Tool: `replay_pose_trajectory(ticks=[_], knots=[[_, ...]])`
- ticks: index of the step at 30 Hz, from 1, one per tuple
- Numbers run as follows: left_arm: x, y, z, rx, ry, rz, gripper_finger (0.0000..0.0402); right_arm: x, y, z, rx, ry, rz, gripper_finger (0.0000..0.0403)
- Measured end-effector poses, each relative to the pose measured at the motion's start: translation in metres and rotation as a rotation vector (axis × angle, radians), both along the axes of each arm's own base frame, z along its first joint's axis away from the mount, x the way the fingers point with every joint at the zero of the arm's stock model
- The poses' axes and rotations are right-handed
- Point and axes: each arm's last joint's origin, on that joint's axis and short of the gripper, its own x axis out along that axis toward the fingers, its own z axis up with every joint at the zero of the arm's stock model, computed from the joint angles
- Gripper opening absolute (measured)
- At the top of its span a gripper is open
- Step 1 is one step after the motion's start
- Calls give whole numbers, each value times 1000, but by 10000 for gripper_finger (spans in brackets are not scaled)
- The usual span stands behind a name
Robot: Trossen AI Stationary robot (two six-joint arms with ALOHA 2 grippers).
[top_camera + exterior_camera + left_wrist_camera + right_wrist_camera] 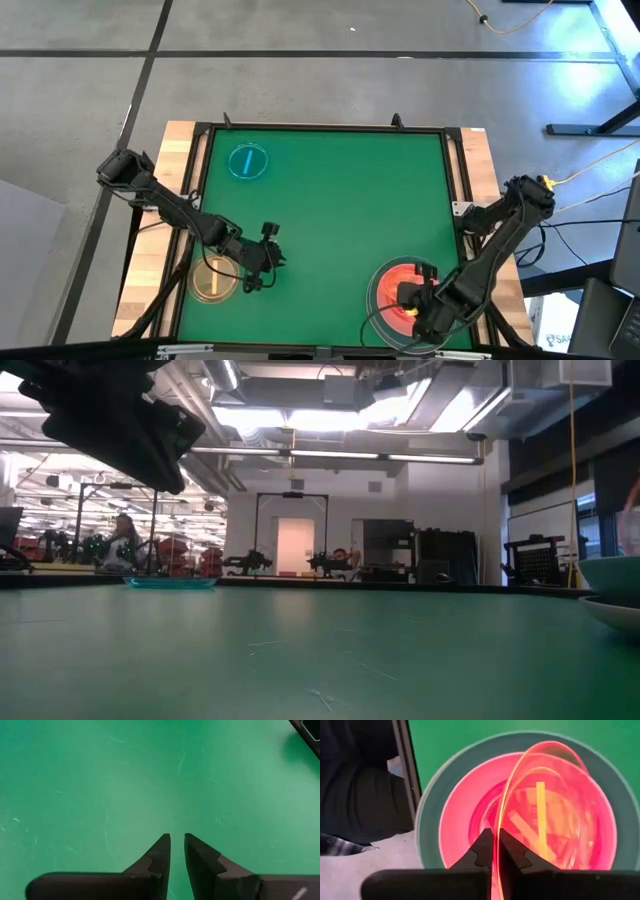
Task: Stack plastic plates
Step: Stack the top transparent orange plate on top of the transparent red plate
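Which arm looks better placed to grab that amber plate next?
Probably the left. Its gripper hovers empty, fingers nearly shut, right beside the amber plate. The right gripper is across the table, pinching a translucent plate over the stack.

Looking down past the left gripper [177,842] now: its two dark fingers [159,855] rise from the lower edge, tips drawn close together with only a thin sliver of green showing between them. Nothing sits in that gap. Beyond them spreads the green table [100,780], its surface marked with faint pale scratches and scuffs. Up in one corner, a dark edge [306,731] cuts across diagonally, throwing a soft shadow onto the green beside it.
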Motion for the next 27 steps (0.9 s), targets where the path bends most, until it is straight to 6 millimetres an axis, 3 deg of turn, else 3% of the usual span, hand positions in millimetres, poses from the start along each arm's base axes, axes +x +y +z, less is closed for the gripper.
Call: replay_pose_trajectory(ticks=[9, 22, 27], knots=[[0, 1, 0, 15, -8, 16, 51, -3, -6, -31, -12, 44, -48, 10], [0, 1, 0, 16, -8, 17, 51, 2, -9, -31, -14, 25, -97, 10], [0, 1, 0, 16, -8, 17, 51, 2, -10, -31, -16, 21, -120, 49]])
